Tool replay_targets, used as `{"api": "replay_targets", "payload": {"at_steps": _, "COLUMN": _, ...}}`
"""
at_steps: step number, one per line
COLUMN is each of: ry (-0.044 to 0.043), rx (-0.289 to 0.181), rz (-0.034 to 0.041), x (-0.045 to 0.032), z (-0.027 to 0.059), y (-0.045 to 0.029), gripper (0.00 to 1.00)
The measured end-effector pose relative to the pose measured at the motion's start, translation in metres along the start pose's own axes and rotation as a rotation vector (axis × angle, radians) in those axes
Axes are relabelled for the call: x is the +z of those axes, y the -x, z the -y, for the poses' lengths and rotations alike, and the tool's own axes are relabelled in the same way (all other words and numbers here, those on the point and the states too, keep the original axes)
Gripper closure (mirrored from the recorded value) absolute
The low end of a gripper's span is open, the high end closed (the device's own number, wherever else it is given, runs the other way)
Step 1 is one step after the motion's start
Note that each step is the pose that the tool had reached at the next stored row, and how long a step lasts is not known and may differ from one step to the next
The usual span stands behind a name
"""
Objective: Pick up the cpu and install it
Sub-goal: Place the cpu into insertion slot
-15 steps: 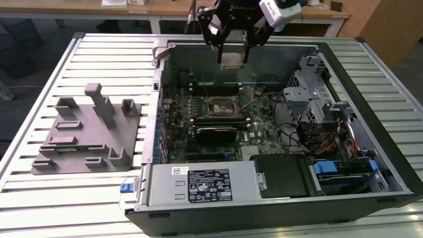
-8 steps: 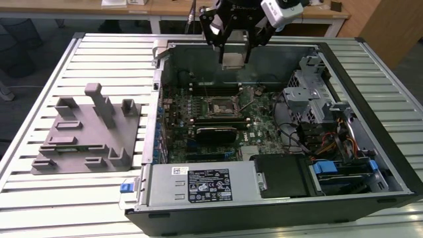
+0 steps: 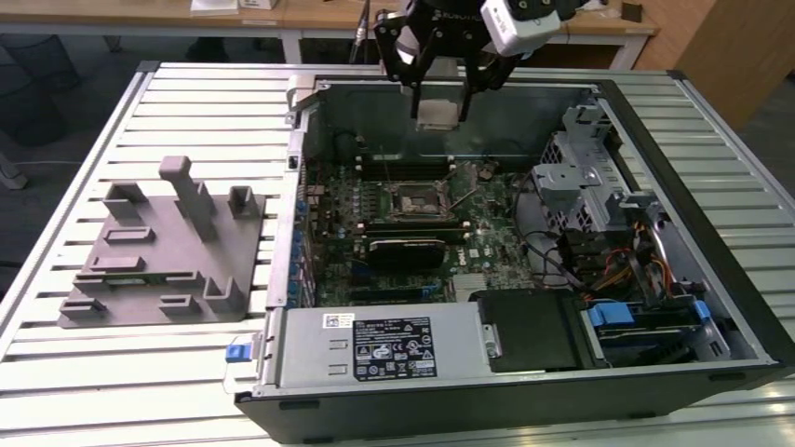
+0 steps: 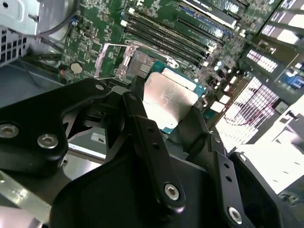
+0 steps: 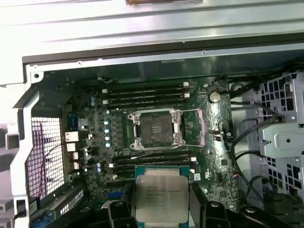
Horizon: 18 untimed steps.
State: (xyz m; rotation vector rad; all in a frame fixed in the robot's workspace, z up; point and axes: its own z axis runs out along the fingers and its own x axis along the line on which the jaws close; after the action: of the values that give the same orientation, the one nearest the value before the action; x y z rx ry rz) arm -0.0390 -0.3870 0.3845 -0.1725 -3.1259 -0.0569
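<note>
Pinching the cpu [image 5: 159, 192] by its opposite edges in my gripper [image 5: 160, 213] over the motherboard [image 5: 95, 142]; I judge it light, stiff, slick-topped, delicate underneath.

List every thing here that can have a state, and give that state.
gripper: shut on the cpu
cpu: held above the motherboard, not seated
socket: open, empty
computer case: on its side, panel off
</note>
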Motion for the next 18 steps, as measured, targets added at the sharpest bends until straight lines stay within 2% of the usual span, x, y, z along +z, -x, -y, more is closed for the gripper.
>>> {"api": "replay_targets", "payload": {"at_steps": 18, "ry": 0.0031, "rx": 0.271, "rz": 0.0097, "x": 0.005, "z": -0.0005, "y": 0.0, "gripper": 0.46}}
